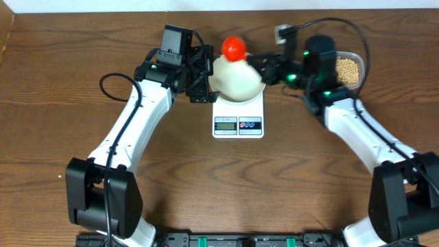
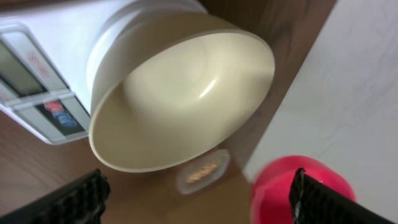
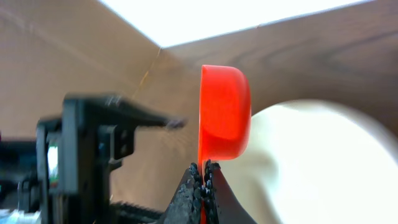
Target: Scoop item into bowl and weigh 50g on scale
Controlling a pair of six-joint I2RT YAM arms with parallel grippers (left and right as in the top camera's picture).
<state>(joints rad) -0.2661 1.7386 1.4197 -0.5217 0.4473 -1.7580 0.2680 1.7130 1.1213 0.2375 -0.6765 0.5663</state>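
Observation:
The white bowl (image 1: 237, 81) sits on the white scale (image 1: 237, 125), whose display and red and blue buttons face the front. In the left wrist view the bowl (image 2: 186, 99) shows an empty inside. My left gripper (image 1: 204, 77) is open just left of the bowl, its fingers (image 2: 199, 202) wide apart and holding nothing. My right gripper (image 1: 265, 67) is shut on the handle of a red scoop (image 1: 234, 46), held over the bowl's far rim. In the right wrist view the scoop's cup (image 3: 224, 112) is turned on its side above the fingers (image 3: 205, 177). The beans (image 1: 348, 69) lie in a clear tub.
The clear plastic tub (image 1: 359, 60) stands at the back right, behind my right arm; it also shows small in the left wrist view (image 2: 202, 172). The table's far edge runs just behind the scoop. Black cables loop near both arms.

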